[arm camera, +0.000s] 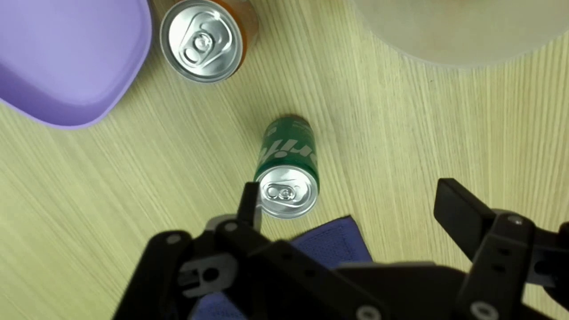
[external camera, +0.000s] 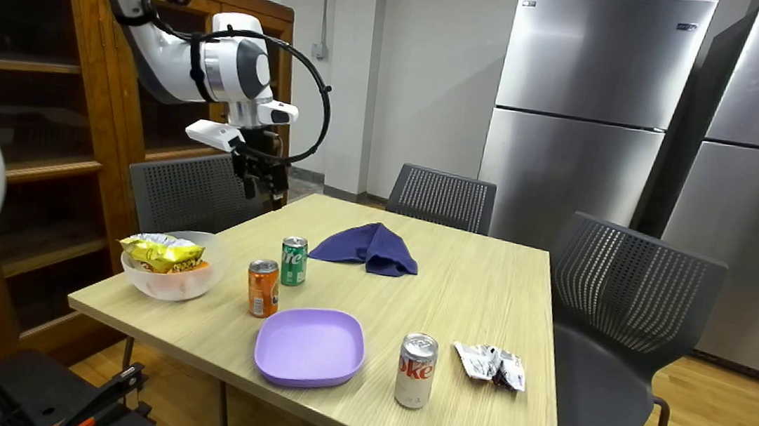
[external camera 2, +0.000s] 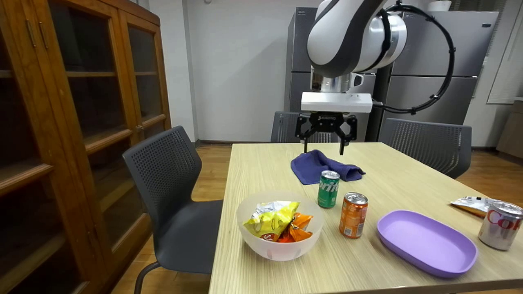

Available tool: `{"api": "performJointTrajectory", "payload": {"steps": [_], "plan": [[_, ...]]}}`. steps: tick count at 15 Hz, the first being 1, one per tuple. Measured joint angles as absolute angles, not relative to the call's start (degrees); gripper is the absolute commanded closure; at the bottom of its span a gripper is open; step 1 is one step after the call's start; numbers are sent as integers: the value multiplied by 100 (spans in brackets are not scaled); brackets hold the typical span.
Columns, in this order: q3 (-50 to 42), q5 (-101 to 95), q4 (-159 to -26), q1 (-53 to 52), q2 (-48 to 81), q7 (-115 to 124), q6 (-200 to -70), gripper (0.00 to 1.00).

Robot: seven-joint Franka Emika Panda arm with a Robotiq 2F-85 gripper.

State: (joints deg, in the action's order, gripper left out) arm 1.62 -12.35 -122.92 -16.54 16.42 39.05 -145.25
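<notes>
Wrist view — spread end effector [arm camera: 349, 189], upright green can [arm camera: 288, 162].

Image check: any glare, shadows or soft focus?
Wrist view: the claw looks slightly soft, the green can crisper, with bright glints on top of the orange can; in an exterior view, sheen on the fridges; in both exterior views, a soft shadow on the back wall.

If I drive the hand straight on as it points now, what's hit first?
Going straight down, the open hand would probably meet the green Sprite can first. Depth is unclear.
</notes>
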Motion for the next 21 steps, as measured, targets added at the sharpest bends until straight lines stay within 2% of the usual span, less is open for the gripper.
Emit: {"api": "performJointTrajectory", "payload": {"steps": [10, 21], "plan": [[-53, -1054, -12393, -1479, 1749, 3937, -14525, 0], [-146, -961, -12075, -1478, 2420, 3949, -14528, 0]]}}
